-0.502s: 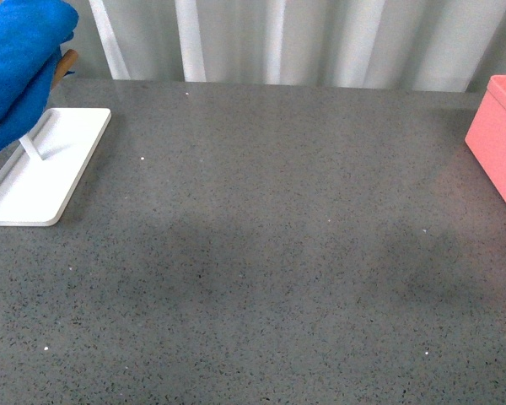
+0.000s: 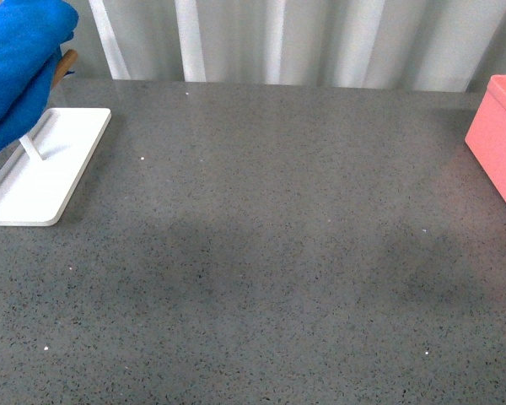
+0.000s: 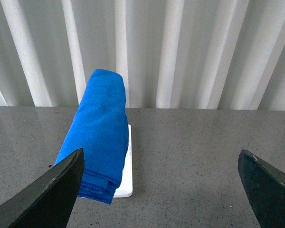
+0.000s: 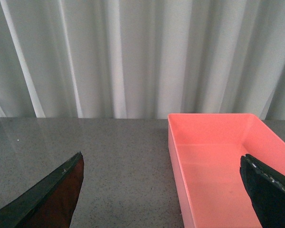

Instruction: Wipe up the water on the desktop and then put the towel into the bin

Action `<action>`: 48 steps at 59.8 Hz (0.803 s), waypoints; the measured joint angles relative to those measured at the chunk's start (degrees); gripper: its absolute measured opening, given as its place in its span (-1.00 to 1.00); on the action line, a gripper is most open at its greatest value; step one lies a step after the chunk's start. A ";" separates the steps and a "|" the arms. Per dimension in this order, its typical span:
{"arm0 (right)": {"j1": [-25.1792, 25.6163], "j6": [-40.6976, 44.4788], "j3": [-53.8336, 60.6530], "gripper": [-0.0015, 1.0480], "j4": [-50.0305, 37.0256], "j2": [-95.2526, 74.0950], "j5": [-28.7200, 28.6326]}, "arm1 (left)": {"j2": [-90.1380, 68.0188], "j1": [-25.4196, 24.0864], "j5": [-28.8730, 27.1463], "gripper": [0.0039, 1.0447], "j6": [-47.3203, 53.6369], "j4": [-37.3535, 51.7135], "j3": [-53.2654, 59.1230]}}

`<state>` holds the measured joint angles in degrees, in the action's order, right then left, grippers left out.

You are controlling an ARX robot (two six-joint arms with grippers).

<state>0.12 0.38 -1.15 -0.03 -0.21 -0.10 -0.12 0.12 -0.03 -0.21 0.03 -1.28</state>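
Nothing has moved: your left gripper [image 3: 160, 153] hangs wide apart, towel [image 3: 99, 128] draped on the rack [image 3: 127, 175] ahead of it; your right gripper [image 4: 160, 156], also apart, faces the bin [image 4: 209, 115]. Wiping hasn't started.

Towel [image 3: 100, 137] fleecy cloth; desktop [image 2: 270, 228] speckled stone, matt; bin [image 4: 213, 161] smooth plastic.

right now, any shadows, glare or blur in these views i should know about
Front view: soft, dim shadow patches lie on the speckled dark grey stone-like desktop near the camera, no hard glare. Left wrist view: the bright blue fleecy towel is sharp; the dark fingers look soft-edged. Right wrist view: the salmon-pink plastic bin is evenly lit.
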 joint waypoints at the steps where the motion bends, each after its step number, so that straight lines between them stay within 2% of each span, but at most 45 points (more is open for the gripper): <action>1: 0.00 0.00 0.00 0.86 0.00 0.00 0.00 | 0.00 0.00 0.00 0.87 0.00 0.00 0.00; 18: 0.00 0.00 0.00 0.86 0.00 0.00 0.00 | -0.63 0.26 -0.74 0.87 -0.74 -0.81 -0.24; 25: -0.02 0.00 0.00 0.86 0.00 0.00 0.02 | -15.06 7.17 -16.20 0.87 -12.24 -24.37 -10.93; 28: 0.00 0.00 0.00 0.86 0.00 0.00 -0.07 | -19.37 9.99 -19.41 0.87 -15.58 -29.73 -14.71; 30: 0.00 0.00 0.00 0.86 0.00 -0.02 0.00 | -21.57 11.61 -20.46 0.87 -16.26 -28.89 -16.98; 33: 0.00 0.00 0.00 0.86 0.00 0.00 0.02 | -26.69 12.87 -20.44 0.87 -15.21 -23.02 -22.45; 39: -0.02 0.00 0.00 0.86 0.00 0.00 -0.02 | -44.94 13.03 -17.07 0.87 -10.47 -8.31 -36.00; 42: 0.00 0.00 0.00 0.86 0.00 0.00 -0.02 | -53.86 13.03 -14.53 0.87 -8.98 -6.56 -42.51; 48: -0.02 0.00 0.00 0.86 0.00 0.00 -0.02 | -67.06 13.46 -13.97 0.87 -5.75 -7.04 -52.48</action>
<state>0.10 0.38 -1.15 -0.03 -0.21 -0.12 -67.18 13.58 -14.00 -5.96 -7.01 -53.76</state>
